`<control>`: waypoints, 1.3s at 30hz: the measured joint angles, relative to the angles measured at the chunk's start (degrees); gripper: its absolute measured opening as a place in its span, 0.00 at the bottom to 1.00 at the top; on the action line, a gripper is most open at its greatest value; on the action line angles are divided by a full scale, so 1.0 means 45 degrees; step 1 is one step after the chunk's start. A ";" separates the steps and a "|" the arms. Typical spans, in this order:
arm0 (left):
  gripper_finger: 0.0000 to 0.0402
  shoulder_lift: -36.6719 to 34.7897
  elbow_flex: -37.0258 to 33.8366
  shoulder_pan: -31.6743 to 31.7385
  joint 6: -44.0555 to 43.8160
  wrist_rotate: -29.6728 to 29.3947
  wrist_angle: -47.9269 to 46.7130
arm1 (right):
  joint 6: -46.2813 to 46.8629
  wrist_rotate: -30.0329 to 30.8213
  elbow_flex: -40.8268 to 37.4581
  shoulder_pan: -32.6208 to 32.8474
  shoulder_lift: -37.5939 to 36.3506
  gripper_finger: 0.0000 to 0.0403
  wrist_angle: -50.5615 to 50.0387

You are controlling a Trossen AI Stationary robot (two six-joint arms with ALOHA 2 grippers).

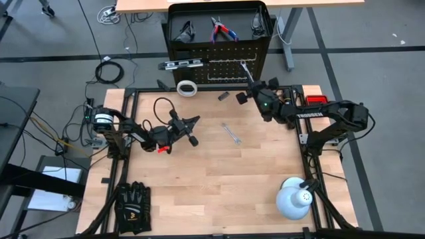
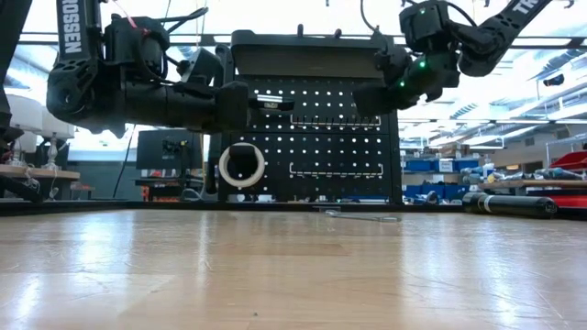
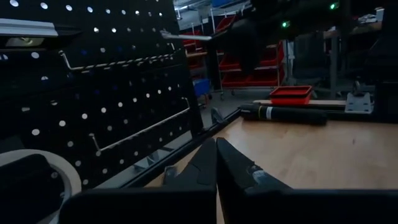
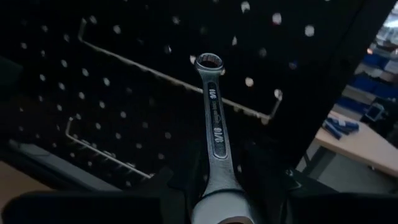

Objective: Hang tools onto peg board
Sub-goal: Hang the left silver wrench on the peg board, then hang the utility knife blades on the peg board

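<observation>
At the peg board, right gripper pinches a silver wrench; left gripper, pressed together, waits mid-table.

Two black jointed arms: left arm showing red accent and looping cables; right arm bearing white lettering, glowing green indicator.

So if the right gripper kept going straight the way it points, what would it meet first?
Probably the peg board: the right gripper holds a wrench whose ring end points at a wire hook rail. How near is unclear.
</observation>
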 joint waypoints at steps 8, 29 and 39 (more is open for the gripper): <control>0.00 0.0000 0.0000 0.0000 -0.0005 -0.0001 -0.0001 | 0.1715 -0.0143 0.0000 -0.0503 0.0000 0.28 -0.2118; 0.00 0.0000 0.0000 0.0000 -0.0010 -0.0001 -0.0015 | 0.2074 -0.2007 0.0000 -0.1379 0.0000 0.36 -0.2447; 0.00 -0.0005 0.0005 0.0014 -0.0012 -0.0001 -0.0278 | 0.3213 -0.3719 0.0005 -0.1351 0.0000 0.47 -0.4099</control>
